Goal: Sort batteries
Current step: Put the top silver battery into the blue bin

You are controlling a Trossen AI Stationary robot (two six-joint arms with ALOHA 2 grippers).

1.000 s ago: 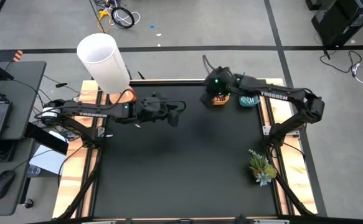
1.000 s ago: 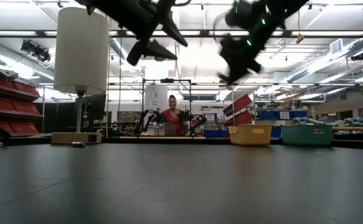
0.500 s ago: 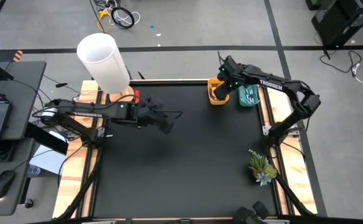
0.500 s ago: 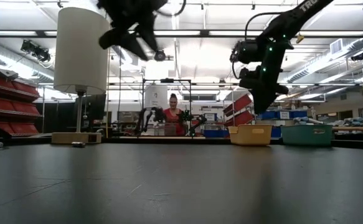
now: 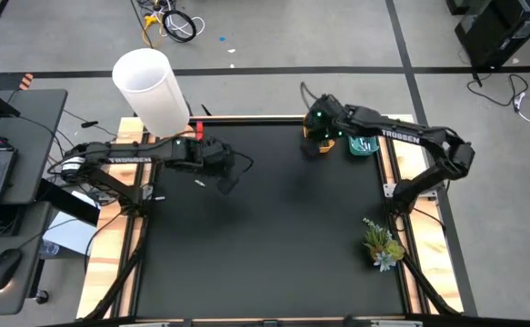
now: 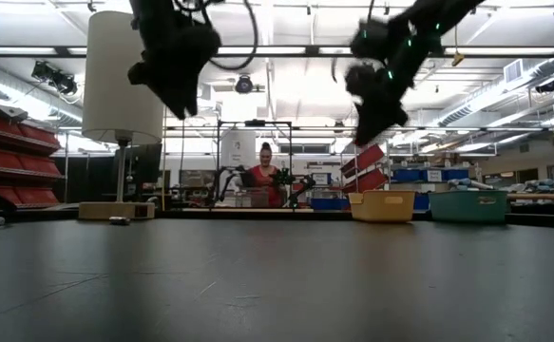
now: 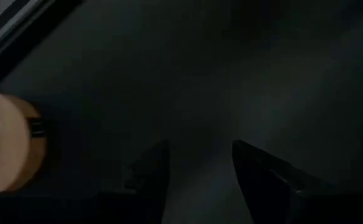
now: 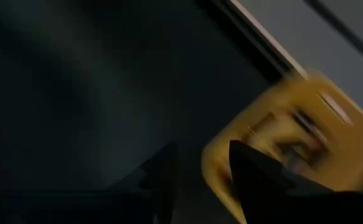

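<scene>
1. Batteries: only a few show, as dark shapes inside the yellow tray (image 8: 306, 134) in the right wrist view; too blurred to tell their long axis. One more visible loose on the table (image 5: 274, 236).
2. Yellow tray sits at the far right edge, teal tray (image 5: 365, 144) just right of it.
3. Right gripper (image 5: 312, 145) hangs in the air beside the yellow tray, much the nearer arm; tray lies just ahead of its jaws.
4. Right jaws: narrow gap, nothing between them.
5. Left gripper (image 5: 225, 179) is far left, well apart from both trays; jaws moderately parted, empty.
</scene>
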